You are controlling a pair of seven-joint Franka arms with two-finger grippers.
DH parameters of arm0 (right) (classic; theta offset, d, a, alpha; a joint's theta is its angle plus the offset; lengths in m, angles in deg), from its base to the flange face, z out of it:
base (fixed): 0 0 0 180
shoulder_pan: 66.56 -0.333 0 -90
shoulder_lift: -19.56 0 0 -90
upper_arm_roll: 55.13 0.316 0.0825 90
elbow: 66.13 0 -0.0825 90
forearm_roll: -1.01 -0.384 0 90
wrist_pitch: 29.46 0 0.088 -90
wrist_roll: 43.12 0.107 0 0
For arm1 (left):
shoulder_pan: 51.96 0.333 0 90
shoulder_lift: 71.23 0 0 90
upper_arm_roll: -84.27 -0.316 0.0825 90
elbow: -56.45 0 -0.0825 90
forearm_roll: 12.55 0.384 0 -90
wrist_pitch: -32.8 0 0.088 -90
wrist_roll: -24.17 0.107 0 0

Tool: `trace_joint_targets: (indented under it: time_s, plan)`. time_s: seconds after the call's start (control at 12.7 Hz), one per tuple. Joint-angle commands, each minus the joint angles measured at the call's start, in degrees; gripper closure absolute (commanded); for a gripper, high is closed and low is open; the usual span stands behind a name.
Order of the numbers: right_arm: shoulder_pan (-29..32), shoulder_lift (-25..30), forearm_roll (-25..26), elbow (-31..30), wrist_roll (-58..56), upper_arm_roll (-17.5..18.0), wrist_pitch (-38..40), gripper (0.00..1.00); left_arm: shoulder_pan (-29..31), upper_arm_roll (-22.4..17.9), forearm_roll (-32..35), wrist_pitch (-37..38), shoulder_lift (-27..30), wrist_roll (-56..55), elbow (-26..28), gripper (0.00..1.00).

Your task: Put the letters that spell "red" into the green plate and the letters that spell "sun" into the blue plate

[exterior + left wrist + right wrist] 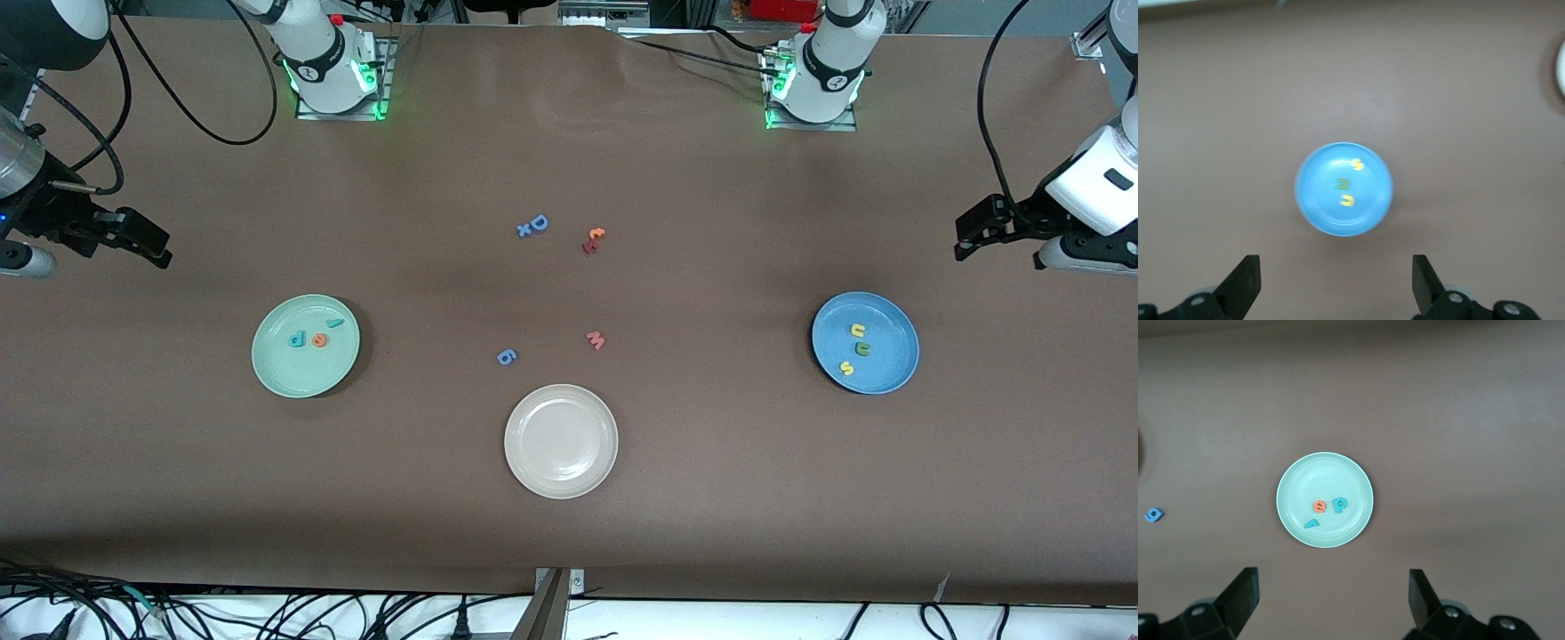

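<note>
The green plate lies toward the right arm's end of the table. In it are a teal "r", an orange "e" and a teal-blue "d". The blue plate lies toward the left arm's end and holds a yellow "u", a green "n" and a yellow "s". My right gripper hangs open and empty over bare table beside the green plate. My left gripper hangs open and empty beside the blue plate.
A cream-white plate sits mid-table, nearer the front camera. Loose letters lie between the plates: a blue "D", a dark red and orange pair, a pink "w" and a small blue piece.
</note>
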Motion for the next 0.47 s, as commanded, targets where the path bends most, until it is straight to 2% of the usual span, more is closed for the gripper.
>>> trace_joint_targets:
  time_s: [0.0, 0.39]
  plan:
    - [0.3, -0.3, -0.2, 1.1, -0.6, 0.0, 1.0, 0.01, 0.7, 1.0, 2.4, -1.2, 0.6, 0.7, 0.9, 0.00]
    - [0.3, -0.3, -0.2, 1.1, -0.6, 0.0, 1.0, 0.01, 2.8, 1.0, 1.0, -1.2, 0.6, 1.2, 0.9, 0.00]
